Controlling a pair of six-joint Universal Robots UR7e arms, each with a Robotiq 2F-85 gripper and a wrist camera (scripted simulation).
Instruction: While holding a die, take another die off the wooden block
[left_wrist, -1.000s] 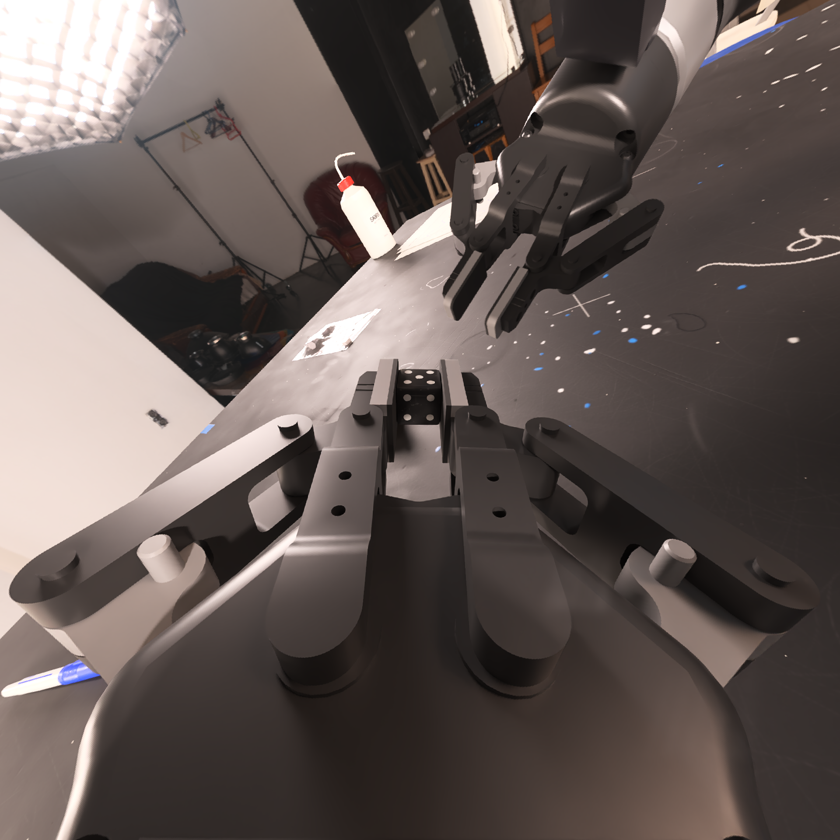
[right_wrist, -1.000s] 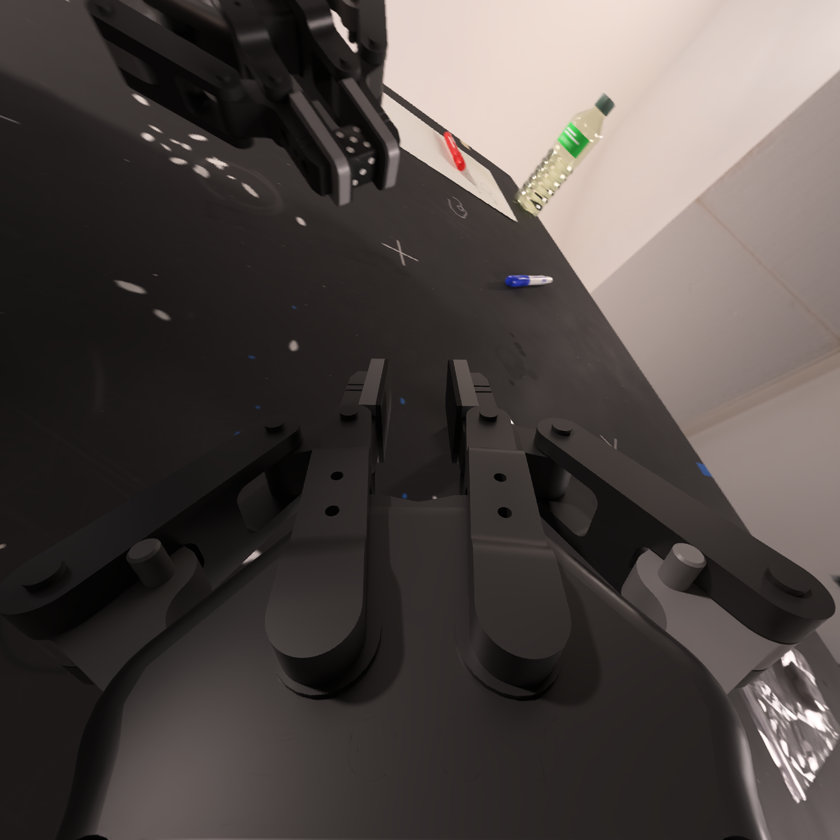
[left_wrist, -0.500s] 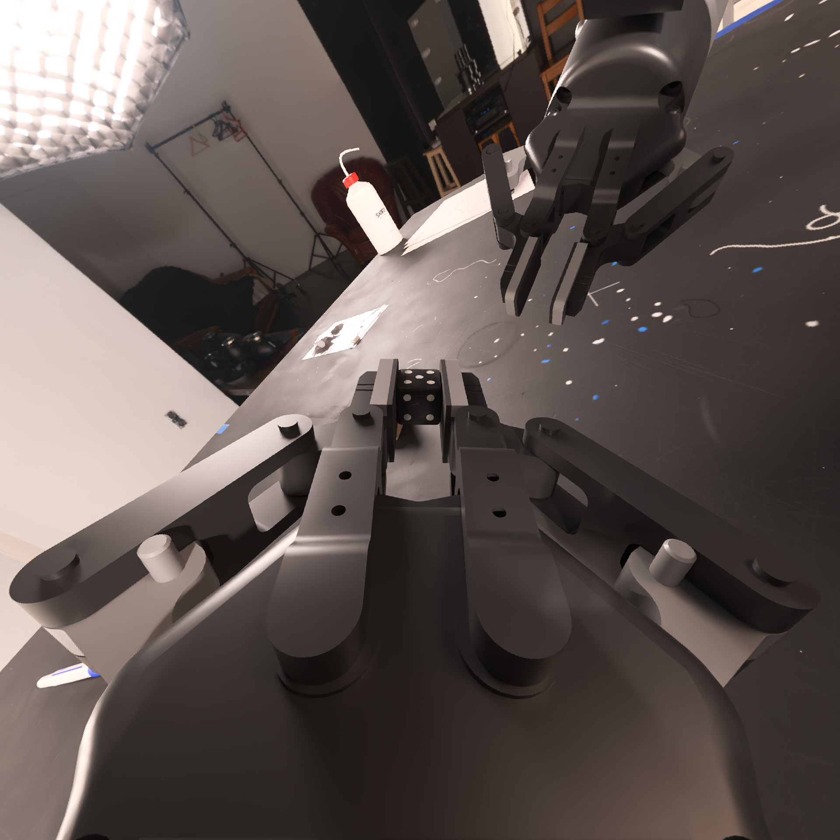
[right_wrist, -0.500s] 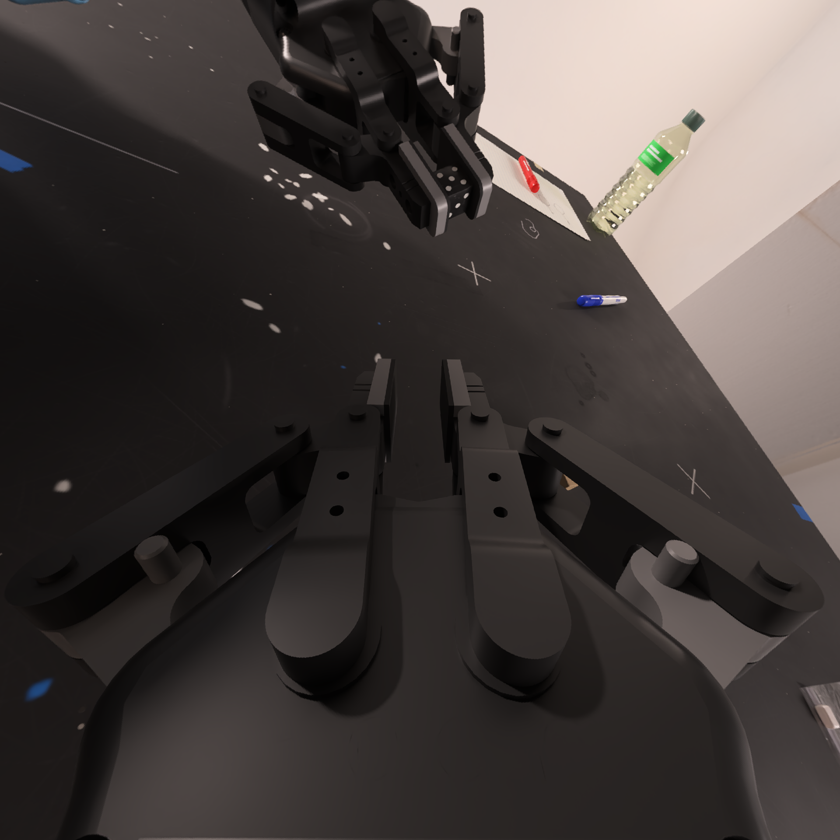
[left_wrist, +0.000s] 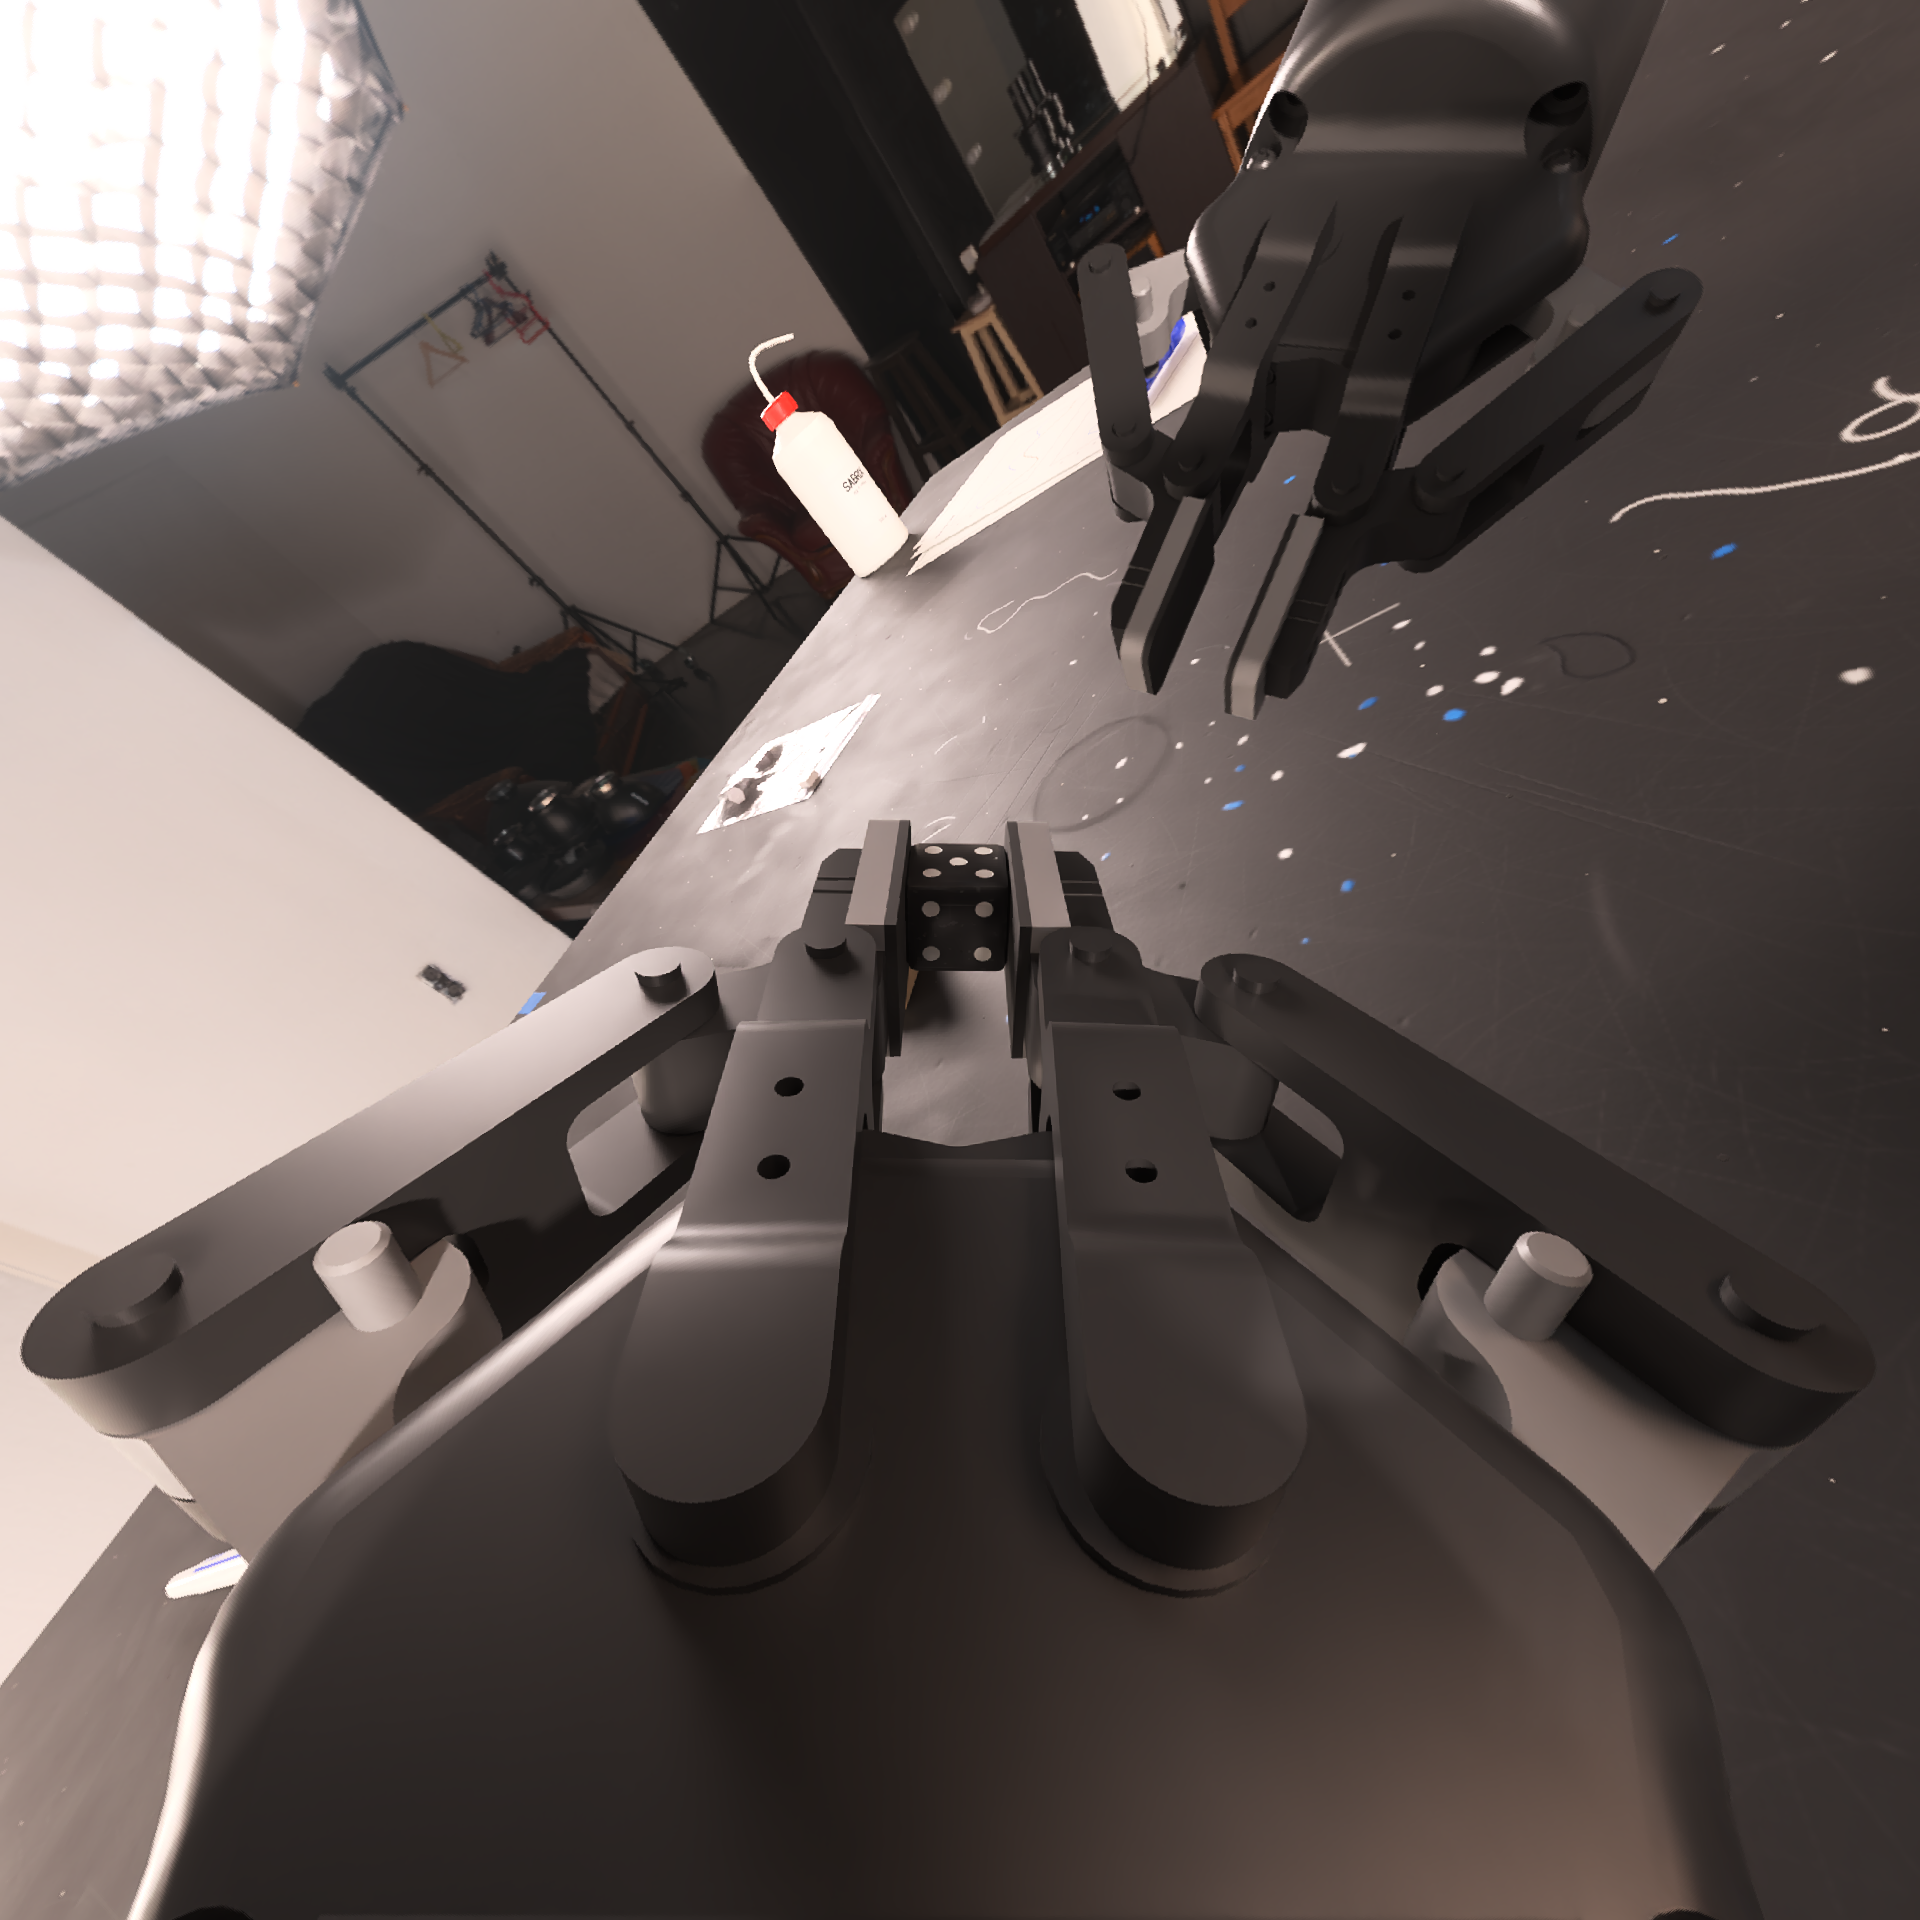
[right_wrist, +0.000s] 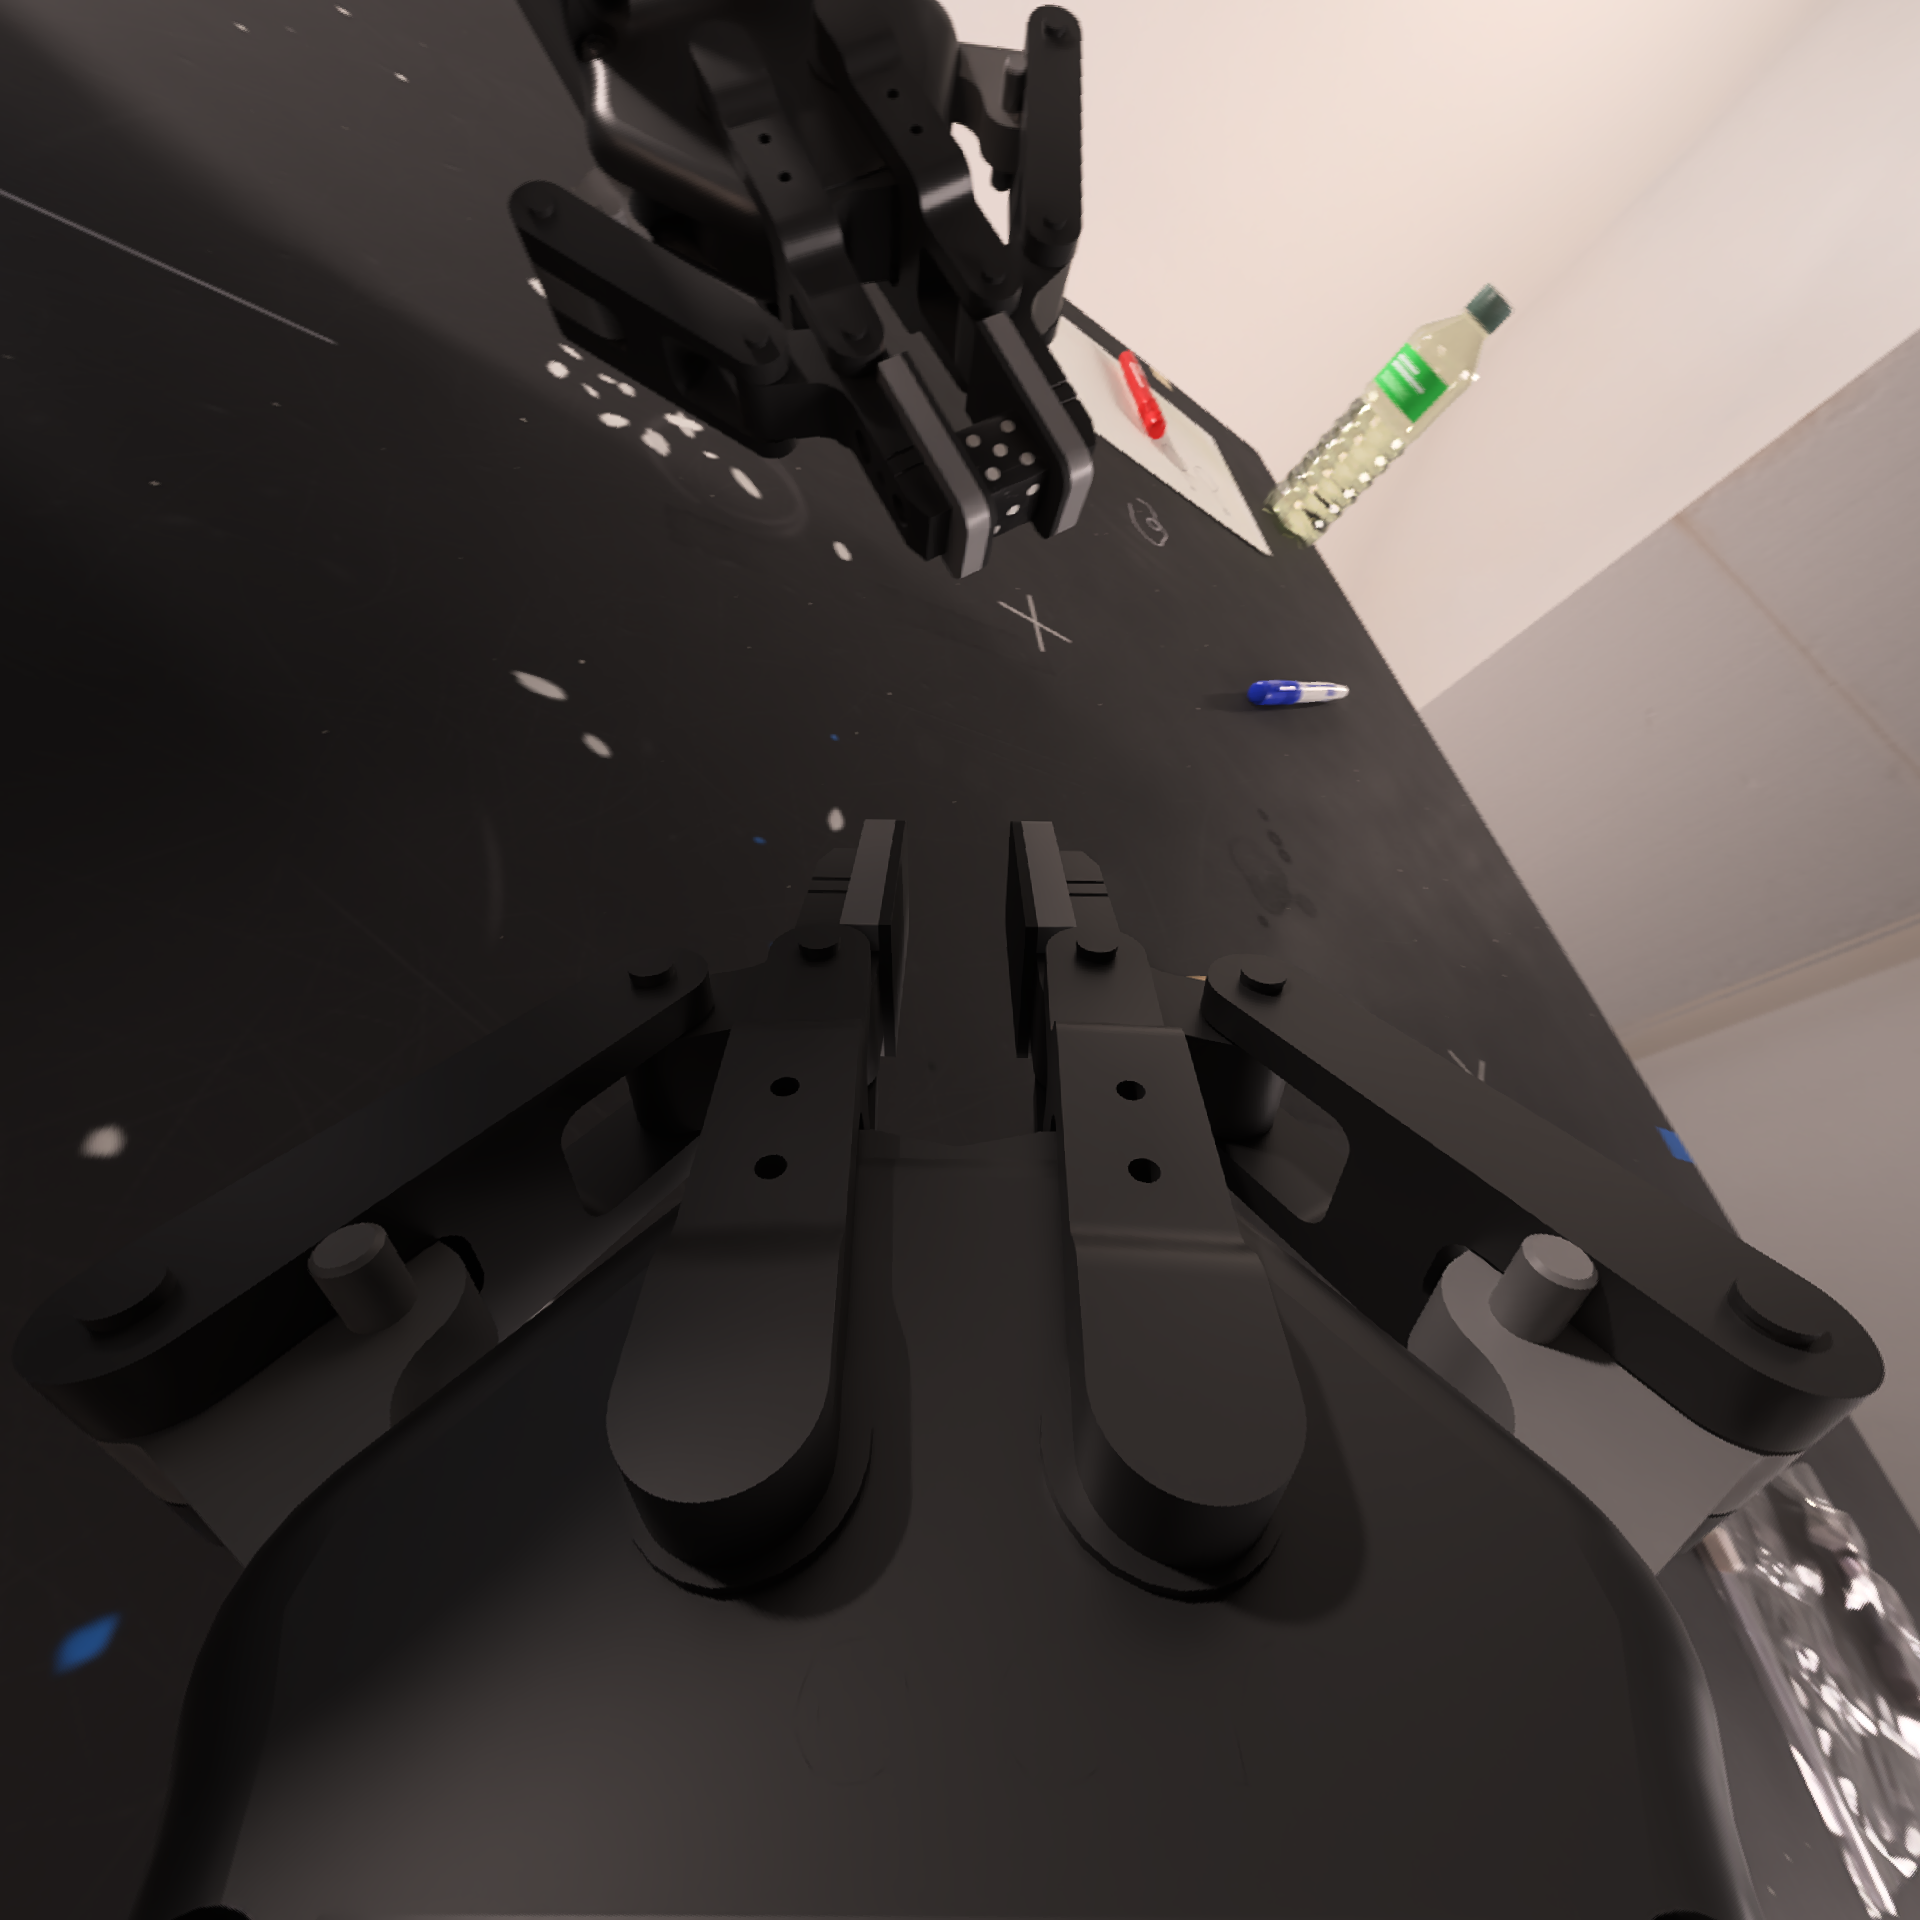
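Note:
My left gripper is shut on a black die with white pips and holds it above the black table. The right wrist view shows the same gripper and die ahead, raised off the table. My right gripper has a narrow gap between its fingers and nothing in it. In the left wrist view it hangs above the table beyond the left gripper. A thin tan sliver shows behind its right finger. No wooden block or second die shows clearly.
A white squeeze bottle and paper sheets lie near the table's far edge. A blue marker, a red marker on paper, and a green-labelled bottle stand near the other edge. Crinkled foil lies at lower right.
The right gripper's fingers have narrowed their gap and it has drawn back and upward from the left gripper. The left gripper still grips the die.

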